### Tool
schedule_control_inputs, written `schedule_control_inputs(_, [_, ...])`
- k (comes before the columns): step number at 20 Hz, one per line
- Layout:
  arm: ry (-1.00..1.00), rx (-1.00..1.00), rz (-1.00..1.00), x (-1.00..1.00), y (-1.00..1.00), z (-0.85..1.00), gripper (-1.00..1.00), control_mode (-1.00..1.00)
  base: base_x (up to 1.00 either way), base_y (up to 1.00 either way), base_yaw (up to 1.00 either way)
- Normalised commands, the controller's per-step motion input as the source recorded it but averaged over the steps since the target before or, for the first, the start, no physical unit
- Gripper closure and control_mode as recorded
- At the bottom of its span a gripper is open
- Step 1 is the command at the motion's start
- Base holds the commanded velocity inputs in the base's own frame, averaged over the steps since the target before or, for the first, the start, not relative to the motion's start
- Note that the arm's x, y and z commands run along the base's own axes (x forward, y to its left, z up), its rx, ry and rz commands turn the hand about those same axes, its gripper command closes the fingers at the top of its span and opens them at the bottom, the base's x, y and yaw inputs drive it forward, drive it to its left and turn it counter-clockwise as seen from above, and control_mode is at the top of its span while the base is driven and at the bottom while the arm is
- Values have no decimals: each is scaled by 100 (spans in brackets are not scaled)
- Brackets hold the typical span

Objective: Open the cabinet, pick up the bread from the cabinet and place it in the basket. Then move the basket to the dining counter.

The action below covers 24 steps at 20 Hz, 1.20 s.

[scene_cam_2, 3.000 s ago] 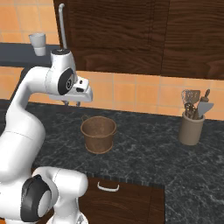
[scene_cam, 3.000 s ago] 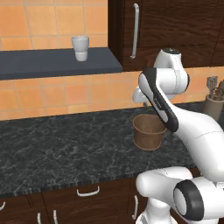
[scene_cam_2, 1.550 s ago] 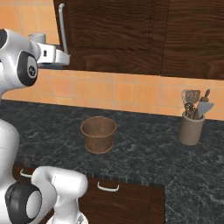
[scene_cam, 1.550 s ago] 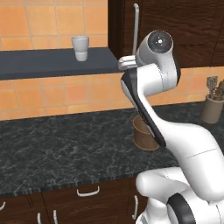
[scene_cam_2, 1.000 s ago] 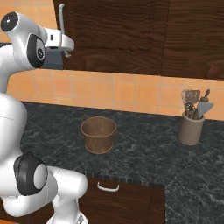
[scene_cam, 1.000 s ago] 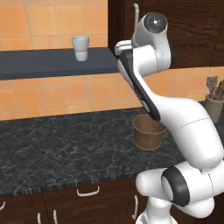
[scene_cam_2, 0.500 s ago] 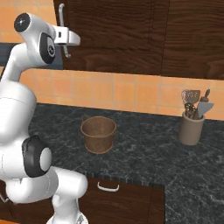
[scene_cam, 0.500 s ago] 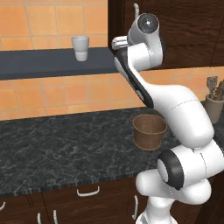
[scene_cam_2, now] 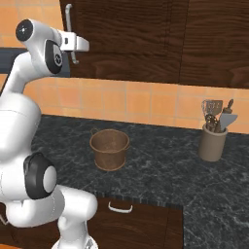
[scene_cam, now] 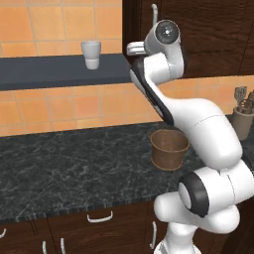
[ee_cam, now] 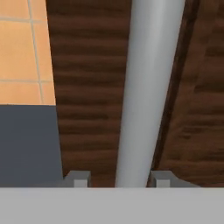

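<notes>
The dark wood cabinet [scene_cam: 208, 34] is closed, its door [scene_cam_2: 126, 34] flush. In the hand view its silver bar handle [ee_cam: 148, 87] runs up between my two fingertips. My gripper [ee_cam: 119, 179] straddles the bar, still open: the right tip is nearly on it and a gap remains at the left tip. In the right base view the gripper [scene_cam_2: 73, 52] is at the lower part of the handle [scene_cam_2: 68, 17]. The round brown basket [scene_cam: 169, 149] [scene_cam_2: 109, 148] stands empty on the black worktop, well below the hand. The bread is hidden, and the dining counter is out of view.
A beige cylinder of utensils [scene_cam_2: 213, 141] stands on the black speckled worktop [scene_cam: 74, 163] to the right. A white cup [scene_cam: 91, 53] sits on the dark shelf [scene_cam: 44, 73] left of the cabinet. Drawers with small handles [scene_cam_2: 120, 208] lie under the worktop.
The hand has edged closer to the handle and the fingers have narrowed around the bar. The basket and the cabinet door have not moved.
</notes>
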Motion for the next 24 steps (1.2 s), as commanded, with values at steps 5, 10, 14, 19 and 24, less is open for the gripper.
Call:
schedule_control_inputs(5, [-1,0,0,-55,0,0,100,-100,0,0,0])
schedule_control_inputs(10, [0,0,0,-98,0,0,100,-100,0,0,0])
schedule_control_inputs(14, [0,0,0,-99,0,0,100,-100,0,0,0])
schedule_control_inputs(19, [3,0,0,-99,0,0,100,-100,0,0,0])
schedule_control_inputs(24, [8,0,-1,-92,-7,2,100,-100,0,0,0])
